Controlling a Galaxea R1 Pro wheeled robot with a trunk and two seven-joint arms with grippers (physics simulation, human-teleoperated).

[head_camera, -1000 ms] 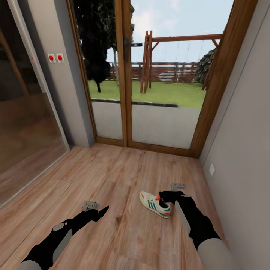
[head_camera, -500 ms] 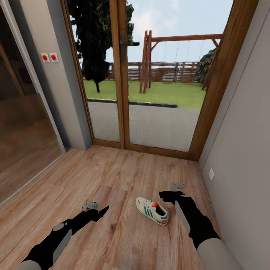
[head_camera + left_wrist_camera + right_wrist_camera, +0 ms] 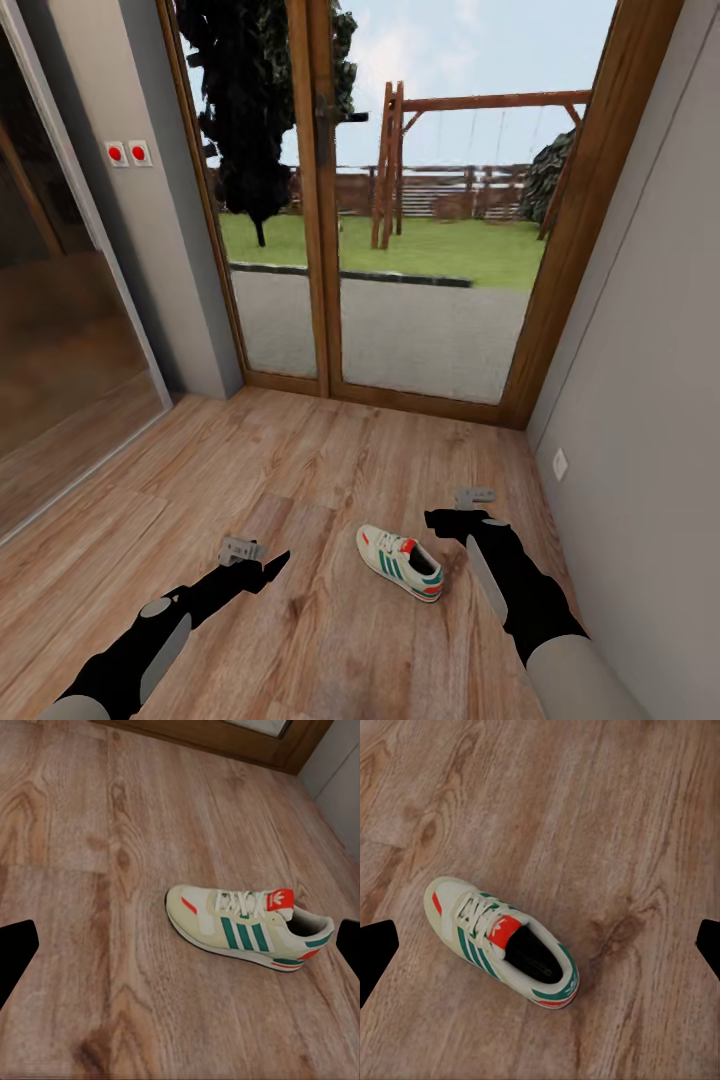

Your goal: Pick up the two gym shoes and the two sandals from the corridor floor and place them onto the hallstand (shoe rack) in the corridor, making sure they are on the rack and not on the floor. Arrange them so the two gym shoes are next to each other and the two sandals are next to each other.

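One gym shoe (image 3: 399,562) lies upright on the wooden floor (image 3: 300,480) between the two arms, nearer the right tool (image 3: 446,520). The left tool (image 3: 270,566) and the right tool both hang spread wide, holding nothing.

I count one gym shoe (image 3: 399,562) on the floor, lying between my two grippers: one left gripper (image 3: 268,566) and one right gripper (image 3: 444,521). Two red wall buttons (image 3: 127,153).
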